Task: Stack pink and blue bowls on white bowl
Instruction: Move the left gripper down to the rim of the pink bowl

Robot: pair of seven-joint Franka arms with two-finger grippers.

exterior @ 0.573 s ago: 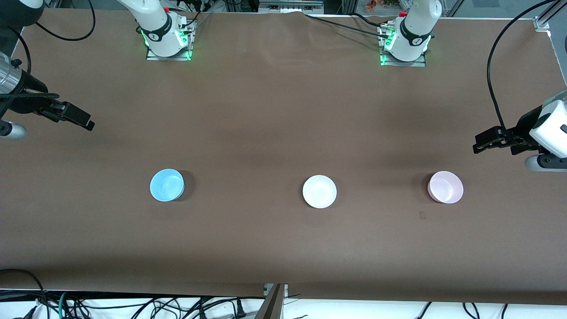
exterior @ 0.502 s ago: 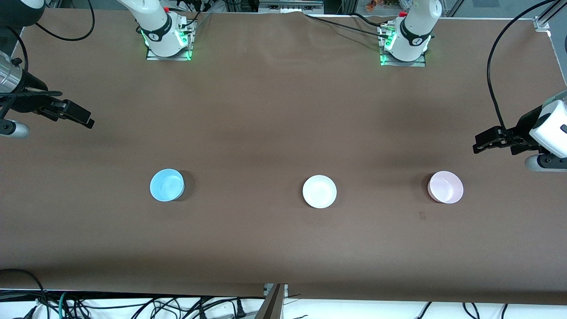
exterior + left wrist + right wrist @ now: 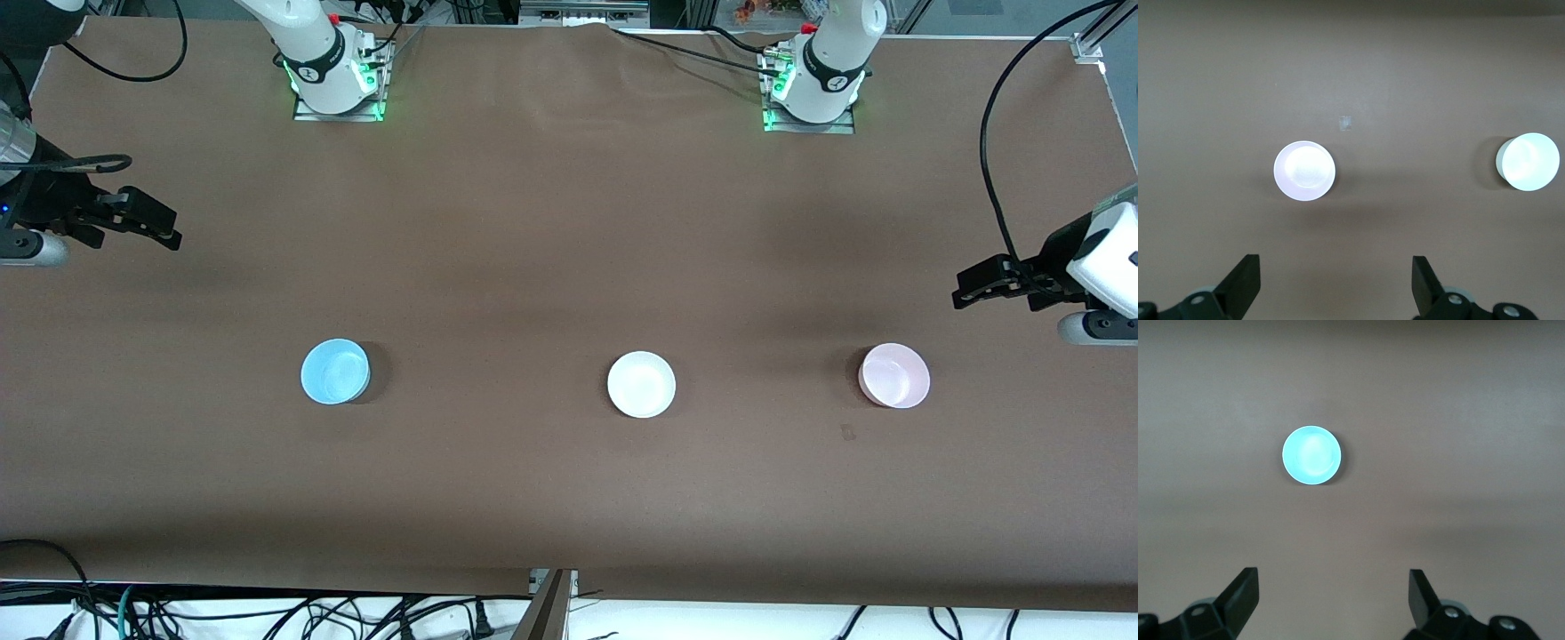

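With fingers spread and empty on both my left gripper (image 3: 965, 286) and right gripper (image 3: 164, 224), I should probably descend squarely over the pink bowl (image 3: 894, 375), three o'clock of the white bowl (image 3: 641, 384), blue bowl (image 3: 335, 371) at nine.

Table (image 3: 551, 222): brown covering; both arm bases mounted along its edge farthest from the front camera.
Blue bowl (image 3: 335, 372): toward the right arm's end.
White bowl (image 3: 641, 384): mid-table, between the others.
Pink bowl (image 3: 894, 375): toward the left arm's end.
Bowl spacing: one row, well apart.
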